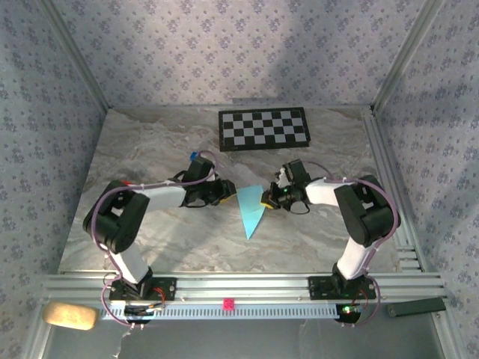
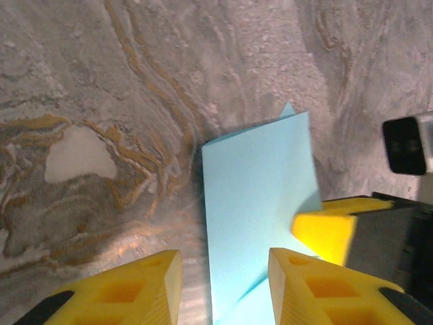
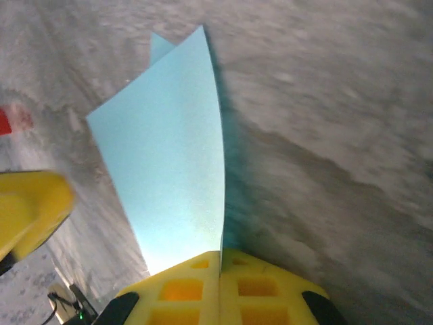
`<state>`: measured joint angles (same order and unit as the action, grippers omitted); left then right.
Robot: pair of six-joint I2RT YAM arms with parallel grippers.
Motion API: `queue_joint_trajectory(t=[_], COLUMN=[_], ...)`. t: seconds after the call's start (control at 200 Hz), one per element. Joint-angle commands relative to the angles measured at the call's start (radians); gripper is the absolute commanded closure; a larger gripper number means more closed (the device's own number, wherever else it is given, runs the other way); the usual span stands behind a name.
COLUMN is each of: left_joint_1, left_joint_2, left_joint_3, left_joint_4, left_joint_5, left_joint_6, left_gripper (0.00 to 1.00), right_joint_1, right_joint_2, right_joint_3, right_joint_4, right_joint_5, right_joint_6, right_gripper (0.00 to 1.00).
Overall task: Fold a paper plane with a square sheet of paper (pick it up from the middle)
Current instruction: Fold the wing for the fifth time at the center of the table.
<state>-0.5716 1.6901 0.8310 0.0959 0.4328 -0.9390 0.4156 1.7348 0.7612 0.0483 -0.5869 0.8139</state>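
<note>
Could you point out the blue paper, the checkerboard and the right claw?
Paper plane (image 1: 251, 209): top view, middle of the paper.
Checkerboard (image 1: 263, 129): top view, centre of the board.
Right gripper (image 3: 220, 257): right wrist view, where its yellow fingertips meet.

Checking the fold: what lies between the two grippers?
The light-blue paper plane lies between the left gripper and the right gripper, clearest in the top view.

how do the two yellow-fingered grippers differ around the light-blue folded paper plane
The left gripper stands open, with an edge of the light-blue paper plane loose in the gap; the right gripper is shut on the plane. The left sits at the plane's left side, the right at its right. Both are yellow-tipped.
</note>
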Motion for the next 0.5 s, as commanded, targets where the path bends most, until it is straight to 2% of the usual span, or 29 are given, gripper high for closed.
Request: queue_joint_trajectory(t=[0.0,0.205,0.495], left_joint_1=[-0.015,-0.067,-0.105], left_joint_2=[-0.046,-0.017,0.086], left_joint_3=[0.009,0.064,0.078], left_joint_4=[-0.058,-0.074,-0.055], left_joint_5=[-0.032,0.007,0.001], left_joint_6=[0.007,-0.009,-0.097], left_gripper=[0.66,0.80,0.86], right_joint_1=[0.017,0.055,0.113], right_joint_2=[-0.065,-0.152,-0.173], right_joint_3=[-0.062,-0.125,-0.149], right_joint_4=[0.107,0.155,0.151], right_joint_5=[0.079,0.165,0.232], right_joint_6=[0.169,0.322,0.378], right_gripper=[0.97,0.95,0.94])
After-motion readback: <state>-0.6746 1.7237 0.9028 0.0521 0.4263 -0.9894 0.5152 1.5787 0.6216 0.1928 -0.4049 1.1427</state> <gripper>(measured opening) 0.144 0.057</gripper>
